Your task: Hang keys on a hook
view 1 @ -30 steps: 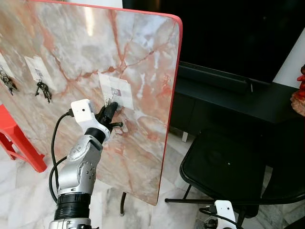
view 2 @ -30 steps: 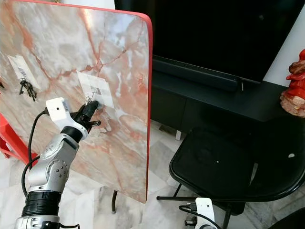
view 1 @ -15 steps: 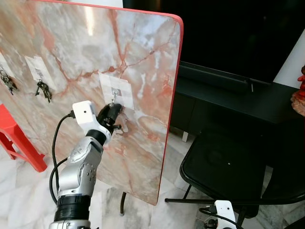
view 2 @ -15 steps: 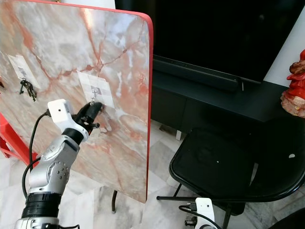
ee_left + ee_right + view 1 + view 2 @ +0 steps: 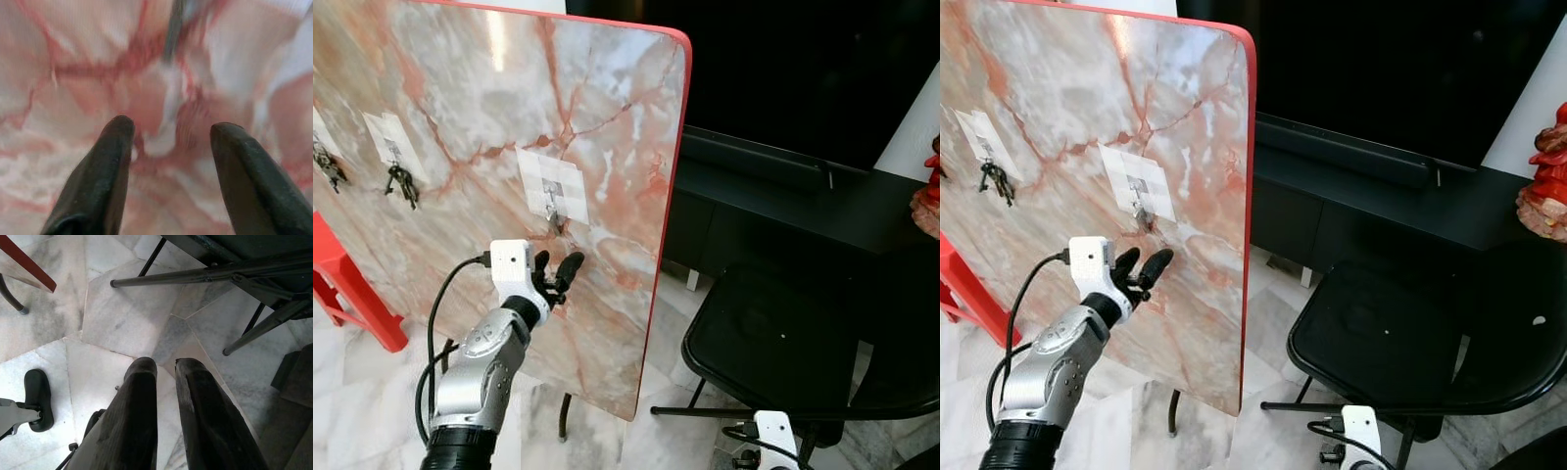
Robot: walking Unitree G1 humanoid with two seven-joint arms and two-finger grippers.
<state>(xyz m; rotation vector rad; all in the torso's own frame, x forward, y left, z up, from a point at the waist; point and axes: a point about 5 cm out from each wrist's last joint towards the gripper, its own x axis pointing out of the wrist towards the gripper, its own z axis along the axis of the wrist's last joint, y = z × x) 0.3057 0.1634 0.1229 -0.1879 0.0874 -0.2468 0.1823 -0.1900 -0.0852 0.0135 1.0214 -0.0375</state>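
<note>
Metal keys (image 5: 553, 221) hang just above the left claw (image 5: 557, 274), whose fingers are spread and empty; light, stiff, jangly, best pinched by the ring. The right claw (image 5: 165, 369) hangs nearly closed.

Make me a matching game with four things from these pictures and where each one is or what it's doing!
Things:
1. left end effector
2. keys
3. black chair
4. right end effector

Places or states:
A. hanging on a hook on the marble board
B. pointing down at the floor
C. open, just below the keys
D. standing right of the board

Pairs: 1-C, 2-A, 3-D, 4-B
</note>
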